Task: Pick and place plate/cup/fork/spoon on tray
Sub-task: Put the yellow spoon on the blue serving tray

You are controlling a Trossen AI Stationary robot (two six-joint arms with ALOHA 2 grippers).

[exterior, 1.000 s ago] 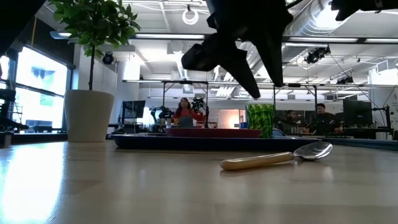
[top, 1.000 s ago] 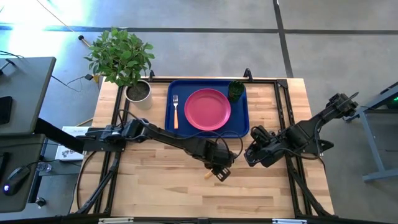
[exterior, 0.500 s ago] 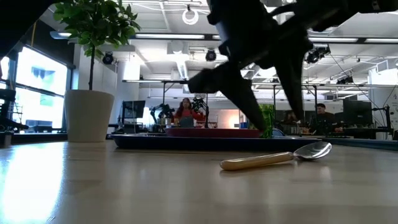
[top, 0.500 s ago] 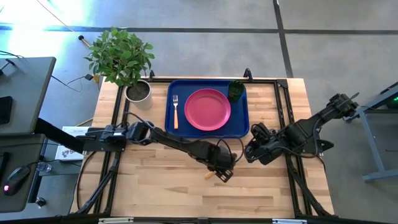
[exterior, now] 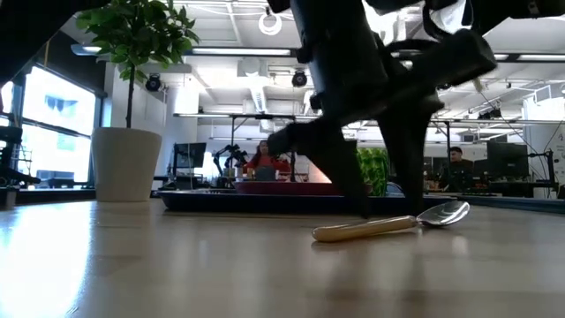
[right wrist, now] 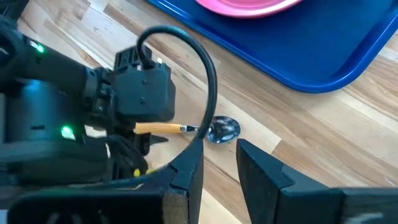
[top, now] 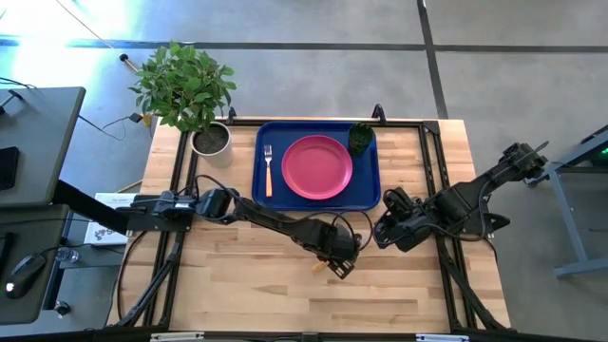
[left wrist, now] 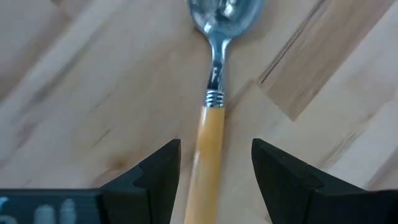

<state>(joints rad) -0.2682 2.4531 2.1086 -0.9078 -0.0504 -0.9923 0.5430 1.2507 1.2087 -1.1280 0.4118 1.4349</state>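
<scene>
The spoon lies flat on the bare wood, nearer the table's front edge than the blue tray; its tan-orange handle and silver bowl show in the low view. My left gripper is open and low over it, one finger on each side of the handle, with a gap on both sides. The pink plate, the fork and the green cup rest on the tray. My right gripper is open and empty, right of the spoon.
A potted plant stands at the tray's far left corner. The left arm's cable loops above the spoon. Bare wood lies along the table's near side and to both sides of the tray.
My left gripper has come down toward the spoon, and its open fingertips now stand close to the table on either side of the handle. The spoon has not moved.
</scene>
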